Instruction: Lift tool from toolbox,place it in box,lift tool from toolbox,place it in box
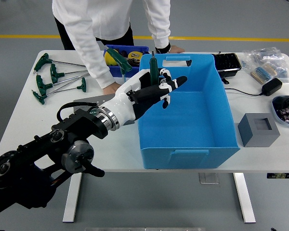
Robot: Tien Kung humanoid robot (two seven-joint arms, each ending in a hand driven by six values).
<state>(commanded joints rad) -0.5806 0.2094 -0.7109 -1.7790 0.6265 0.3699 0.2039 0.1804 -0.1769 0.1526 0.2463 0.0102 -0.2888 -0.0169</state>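
Left hand (154,89) reaches from lower left over the blue box's (183,154) left wall, fingers closed around a green-handled tool (154,67). Tool stands roughly upright in the grip, handle end poking above the fingers, right at the box's far-left corner, above the rim. Index finger (178,80) extends right over the box interior. Box sits mid-table, open top, nothing visible inside.

Toolbox (89,107) lies left of the box, mostly hidden behind the robot forearm; only a grey edge shows. More green T-handle tools (53,79) lie on the far-left part of the white table (260,154).

Person in white sleeves stands at the far side: one hand (111,87) rests on the table near the toolbox, the other hand (171,48) rests behind the box's far wall. Grey block (258,129) sits right of the box.
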